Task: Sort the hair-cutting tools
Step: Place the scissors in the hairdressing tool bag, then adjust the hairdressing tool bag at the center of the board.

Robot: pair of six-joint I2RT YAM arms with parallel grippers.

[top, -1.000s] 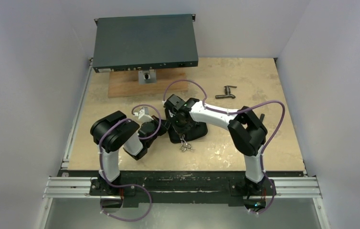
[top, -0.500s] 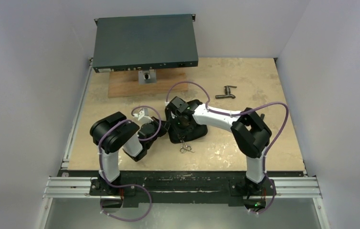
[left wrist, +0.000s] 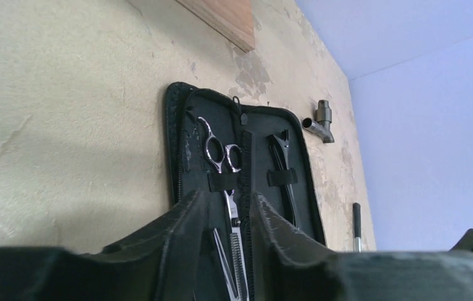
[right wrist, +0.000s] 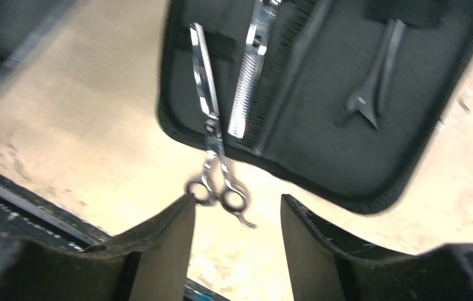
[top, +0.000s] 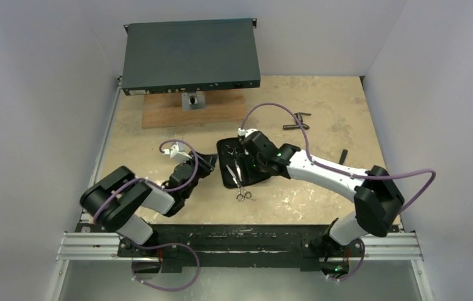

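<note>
Stowing step: scissors (right wrist: 212,132) lie half out of case (right wrist: 322,144), handles just ahead of released right pincer (right wrist: 237,232); left pincer (left wrist: 224,232) released too. Next, probably: pull both arms back.

Metal T-fitting (left wrist: 320,121) — wooden board (top: 159,116)

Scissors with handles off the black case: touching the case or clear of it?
Touching. Right wrist view: the scissors blades lie across the rim of the case onto its lining; only the handles rest on the table.
</note>
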